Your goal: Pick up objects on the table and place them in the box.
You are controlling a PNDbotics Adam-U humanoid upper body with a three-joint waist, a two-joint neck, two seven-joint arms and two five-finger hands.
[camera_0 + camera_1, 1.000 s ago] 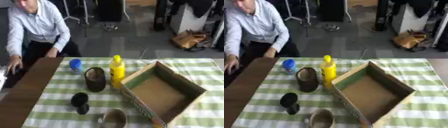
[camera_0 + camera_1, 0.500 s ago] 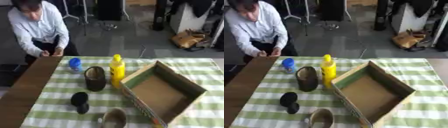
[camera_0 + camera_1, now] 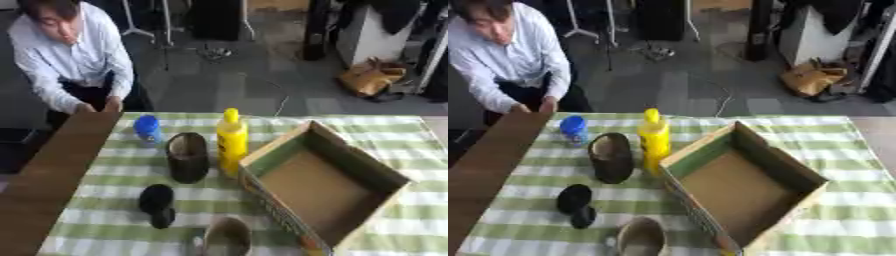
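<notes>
Neither robot hand shows in either eye view, so whether they are released, clenched or grasping anything cannot be told. The worktop (image 3: 385,130) carries a green-and-white checked cloth, with a bare brown wooden strip along its left edge. On the right half sits the open brown cardboard box (image 3: 325,186), set at an angle with one corner toward the near edge; its inside looks bare. Just beside the box's left wall stands an upright yellow squeeze bottle with a narrow nozzle (image 3: 231,142). Next to the bottle on its left stands a dark brown cylindrical pot with a pale inside (image 3: 187,157), its opening facing up. Behind that, near the far left of the cloth, stands a small blue-capped container (image 3: 147,128). Closer to the near edge, left of centre, lies a small black object (image 3: 158,205), apart from the rest. At the bottom edge of the view, just left of the box's near corner, sits a rounded tan cup-like object (image 3: 641,237), partly cut off by the frame.
</notes>
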